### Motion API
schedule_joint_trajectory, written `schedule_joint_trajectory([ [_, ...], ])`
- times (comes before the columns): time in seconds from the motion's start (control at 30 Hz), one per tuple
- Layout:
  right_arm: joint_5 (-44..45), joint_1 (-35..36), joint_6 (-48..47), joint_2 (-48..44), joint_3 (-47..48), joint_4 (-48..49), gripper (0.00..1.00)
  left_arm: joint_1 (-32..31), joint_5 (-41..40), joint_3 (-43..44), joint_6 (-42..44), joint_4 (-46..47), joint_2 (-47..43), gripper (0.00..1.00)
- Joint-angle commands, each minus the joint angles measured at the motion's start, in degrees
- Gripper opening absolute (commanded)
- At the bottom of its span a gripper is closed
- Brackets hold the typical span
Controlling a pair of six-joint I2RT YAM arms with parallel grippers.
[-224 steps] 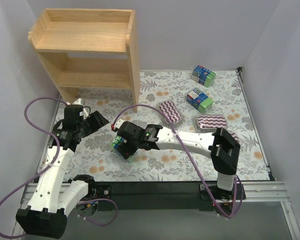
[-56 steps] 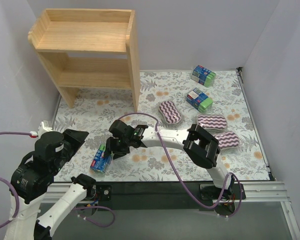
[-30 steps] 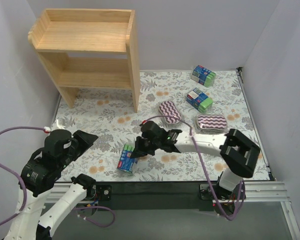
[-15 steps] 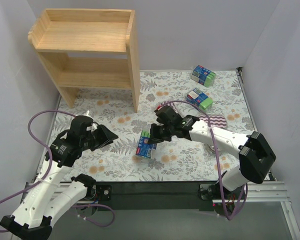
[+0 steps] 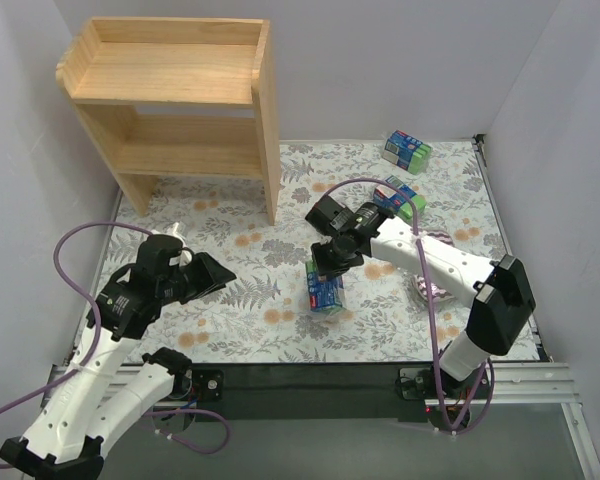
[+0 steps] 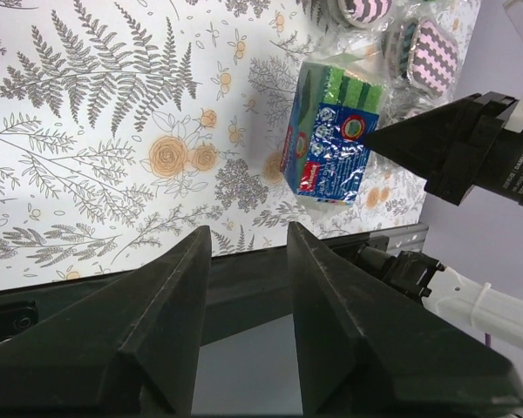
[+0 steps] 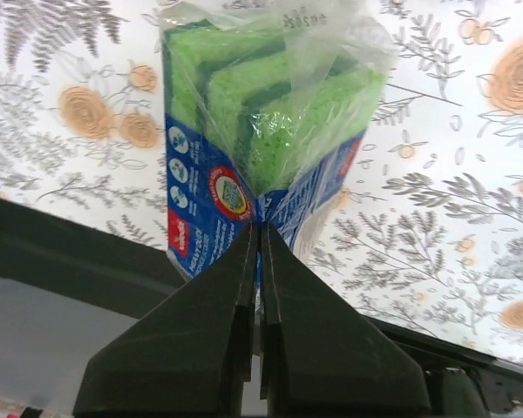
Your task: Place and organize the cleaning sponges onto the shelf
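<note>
Green sponge edges and a blue printed label show through the clear wrap of one sponge pack [image 7: 244,131], which hangs from the right claw [image 7: 260,228]. That claw's fingers are pinched tight together on a fold of the wrap at the label's edge. The label carries a round red-and-white badge, small round pictures down one side and a red strip at its corner. Its lettering is too small to read, and so is the faint print on the wrap's top. The pack is over the near middle of the floral bench [image 5: 230,330]; whether its bottom touches I cannot tell. The left claw [image 6: 248,231] hovers well to the left, fingers apart with nothing between them. One zigzag pad [image 6: 436,52] and a second pad [image 6: 369,9] lie to the right of the held pack. A second pack [image 5: 399,199] and a third pack [image 5: 407,150] rest toward the far right, and the wooden shelf [image 5: 170,75] stands at the far left corner
</note>
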Motion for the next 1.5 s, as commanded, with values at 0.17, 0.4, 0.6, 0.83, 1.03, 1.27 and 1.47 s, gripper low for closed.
schedule_joint_trajectory([
  [0.17,8.9,0.7,-2.7,11.2,6.9,-7.1,0.01,-0.1,2.5,-1.8,2.3,0.4,0.5,0.31],
  [0.4,3.1,3.8,-1.2,18.8,18.2,-4.7,0.01,-0.1,2.2,-1.9,2.4,0.2,0.3,0.31],
  [0.6,-3.7,3.6,0.2,16.4,17.7,0.8,0.42,-0.1,2.0,-2.2,1.9,0.4,0.0,0.31],
  [0.83,-0.5,-3.2,4.6,0.2,2.0,8.3,0.71,-0.1,4.2,-4.9,0.7,3.8,-0.1,0.31],
  [1.03,-0.1,-9.7,6.2,-11.1,-15.6,16.6,0.14,-0.1,4.7,-6.5,0.0,6.6,1.2,0.31],
  [1.27,-9.2,-11.5,4.9,-9.1,-25.7,28.3,0.01,-0.1,5.5,-9.3,-2.5,10.0,2.7,0.3],
  [1.47,-14.6,-10.8,6.8,-6.1,-26.2,37.5,0.01,-0.1,5.6,-11.7,-6.6,12.5,2.4,0.31],
])
